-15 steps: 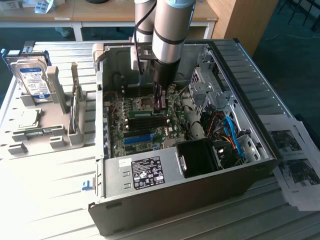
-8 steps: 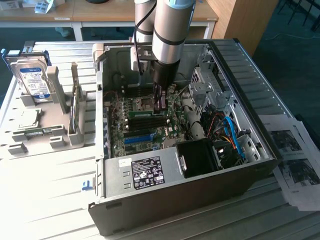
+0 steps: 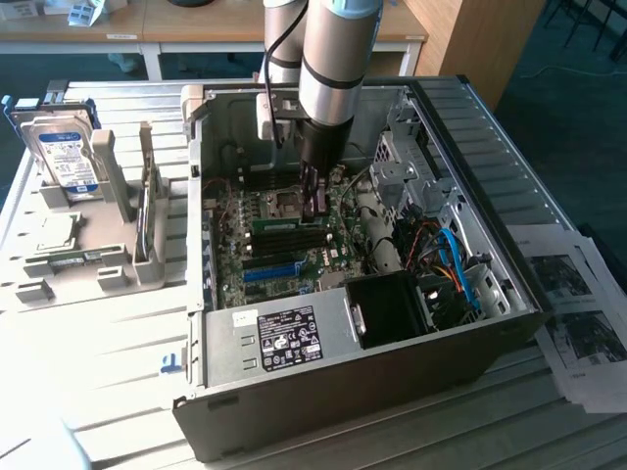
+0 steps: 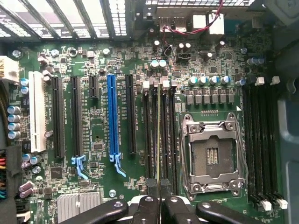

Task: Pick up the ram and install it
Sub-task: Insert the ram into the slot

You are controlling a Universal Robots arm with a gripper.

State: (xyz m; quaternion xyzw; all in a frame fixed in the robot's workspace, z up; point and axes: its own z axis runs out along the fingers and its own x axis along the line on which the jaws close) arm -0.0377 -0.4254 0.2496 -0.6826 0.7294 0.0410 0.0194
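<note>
A white slatted metal table (image 3: 88, 392) fills the lower part of the exterior view, with a pale wooden desk (image 3: 196, 20) at the upper left and dark blue floor (image 3: 578, 98) at the upper right. On the table lies an open grey steel computer case (image 3: 490, 166), its green circuit-covered motherboard (image 3: 235, 264) facing up. At the exterior view's left stands a grey plastic fixture (image 3: 108, 264) holding a boxy silver hard drive with a blue-white label (image 3: 67, 157). Printed paper sheets (image 3: 578, 313) lie at the lower right.

The silver arm reaches down into the case. Its black gripper (image 3: 313, 204) is clamped on the ram (image 3: 279, 223), a long thin green stick set low at the board's centre. In the wrist view the gripper (image 4: 159, 191) pinches the ram (image 4: 159, 140) edge-on, lined up along the long black memory slots (image 4: 148, 135), between a blue plastic expansion slot (image 4: 112, 116) and the square metal processor socket (image 4: 212, 156). Whether the stick is seated cannot be told
</note>
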